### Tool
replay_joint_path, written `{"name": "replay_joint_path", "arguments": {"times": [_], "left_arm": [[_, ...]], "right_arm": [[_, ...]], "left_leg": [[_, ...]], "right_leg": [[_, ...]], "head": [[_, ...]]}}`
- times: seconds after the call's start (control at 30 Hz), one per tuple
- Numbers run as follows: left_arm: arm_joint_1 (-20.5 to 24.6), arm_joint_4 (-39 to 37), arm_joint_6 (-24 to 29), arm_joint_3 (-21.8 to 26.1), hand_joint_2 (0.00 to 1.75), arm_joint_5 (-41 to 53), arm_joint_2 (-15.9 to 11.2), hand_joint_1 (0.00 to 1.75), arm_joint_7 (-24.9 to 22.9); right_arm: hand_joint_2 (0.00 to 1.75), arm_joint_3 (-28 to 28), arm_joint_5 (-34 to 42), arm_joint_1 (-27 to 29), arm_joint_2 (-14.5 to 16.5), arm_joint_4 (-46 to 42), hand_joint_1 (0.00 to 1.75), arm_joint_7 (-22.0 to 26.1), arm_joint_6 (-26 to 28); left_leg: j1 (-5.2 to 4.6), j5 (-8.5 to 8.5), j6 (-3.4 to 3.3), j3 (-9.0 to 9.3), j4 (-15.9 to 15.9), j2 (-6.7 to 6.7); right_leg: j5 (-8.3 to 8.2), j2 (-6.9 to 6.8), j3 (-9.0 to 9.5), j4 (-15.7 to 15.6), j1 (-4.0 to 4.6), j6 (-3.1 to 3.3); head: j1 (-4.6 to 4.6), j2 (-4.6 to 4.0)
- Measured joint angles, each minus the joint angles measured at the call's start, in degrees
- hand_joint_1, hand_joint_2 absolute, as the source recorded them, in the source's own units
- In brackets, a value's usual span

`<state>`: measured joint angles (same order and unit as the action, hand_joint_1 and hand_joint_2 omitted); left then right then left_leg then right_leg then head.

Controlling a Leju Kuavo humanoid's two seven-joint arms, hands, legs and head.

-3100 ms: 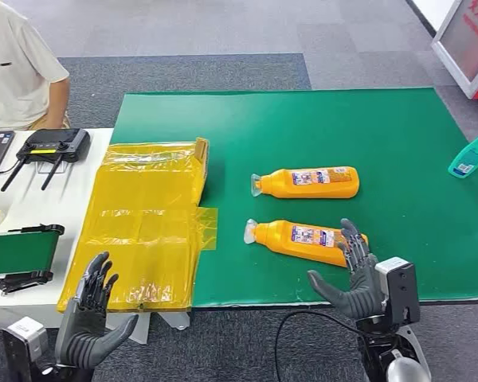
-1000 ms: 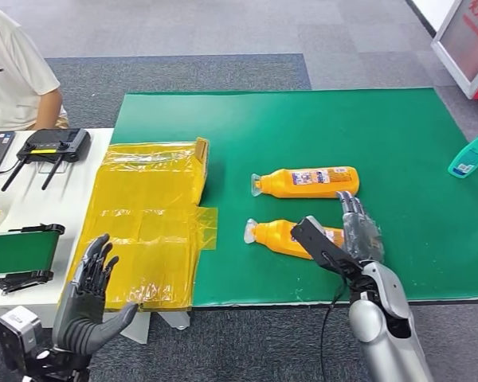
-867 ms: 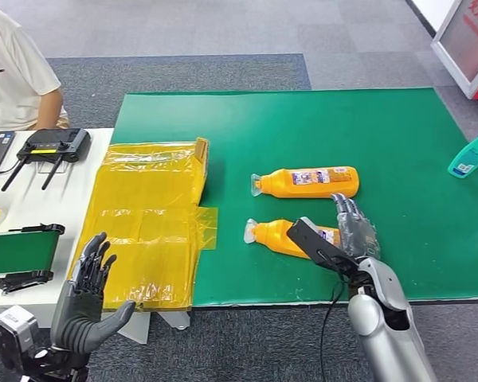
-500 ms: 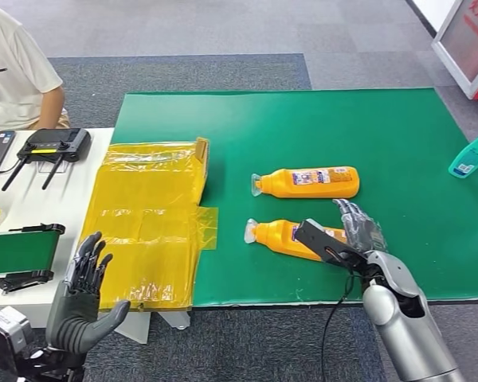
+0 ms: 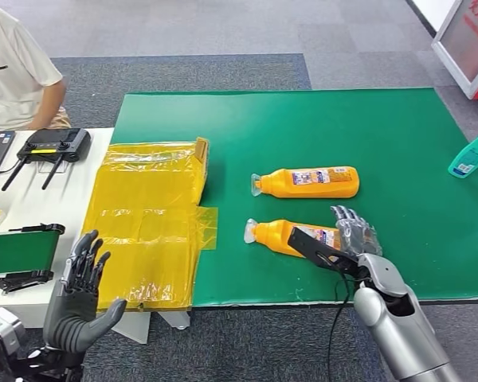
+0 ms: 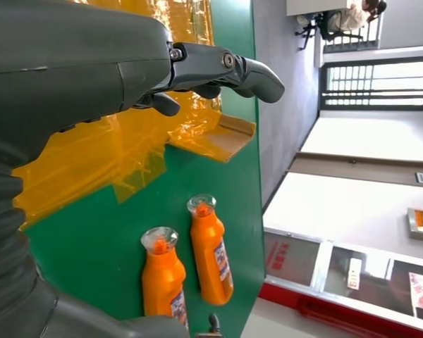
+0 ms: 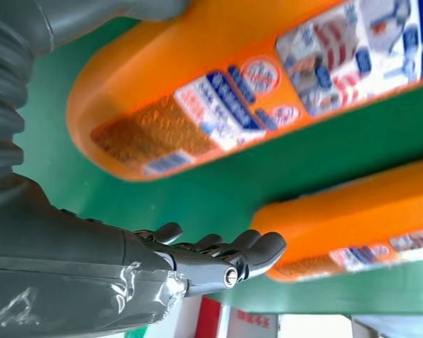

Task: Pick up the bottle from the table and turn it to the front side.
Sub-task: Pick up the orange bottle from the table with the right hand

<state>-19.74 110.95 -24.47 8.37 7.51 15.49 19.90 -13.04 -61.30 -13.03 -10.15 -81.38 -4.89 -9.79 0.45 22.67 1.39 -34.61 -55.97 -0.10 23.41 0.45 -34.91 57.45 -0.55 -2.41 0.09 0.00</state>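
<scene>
The near orange bottle (image 5: 284, 236) lies on its side on the green mat (image 5: 405, 159), cap toward the yellow plastic sheet (image 5: 146, 223), label partly showing; a second orange bottle (image 5: 306, 182) lies just beyond it, parallel and close, but apart. The right hand (image 5: 350, 239) sits over the base end of the near bottle, thumb on the nearer side, fingers (image 5: 345, 215) reaching past the far side; its fingers are spread and it grips nothing yet (the wrist view shows the fingertips in the gap between the two bottles). The left hand (image 5: 80, 294) hovers beside the sheet's near edge, spread and holding nothing.

The likely trouble is that narrow gap: fingers closing there could nudge the far bottle; a grip so near the base may let the cap end sag or the smooth body slip as it is turned; the label could end up under the palm.
</scene>
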Motion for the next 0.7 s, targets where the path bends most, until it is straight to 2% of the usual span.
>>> {"name": "replay_joint_path", "arguments": {"times": [0.4,0.7], "left_arm": [[0.6,0.0,0.1,-0.2,1.75,-0.1,-0.4,0.00,-0.2],[0.7,0.0,0.2,-2.6,1.75,-1.3,-0.9,0.00,-0.4]], "right_arm": [[1.75,-1.0,-2.1,-0.5,1.8,4.3,0.00,0.3,0.1],[1.75,-3.7,-13.8,-2.6,4.5,10.4,0.00,-1.6,1.9]], "left_leg": [[0.00,0.00,0.00,0.00,0.0,0.00],[0.00,-0.01,0.01,0.03,0.0,0.01]], "right_leg": [[0.00,0.00,0.00,0.0,-0.01,0.00],[-0.01,0.02,0.01,0.0,0.01,0.02]], "head": [[0.01,0.00],[0.00,0.00]]}}
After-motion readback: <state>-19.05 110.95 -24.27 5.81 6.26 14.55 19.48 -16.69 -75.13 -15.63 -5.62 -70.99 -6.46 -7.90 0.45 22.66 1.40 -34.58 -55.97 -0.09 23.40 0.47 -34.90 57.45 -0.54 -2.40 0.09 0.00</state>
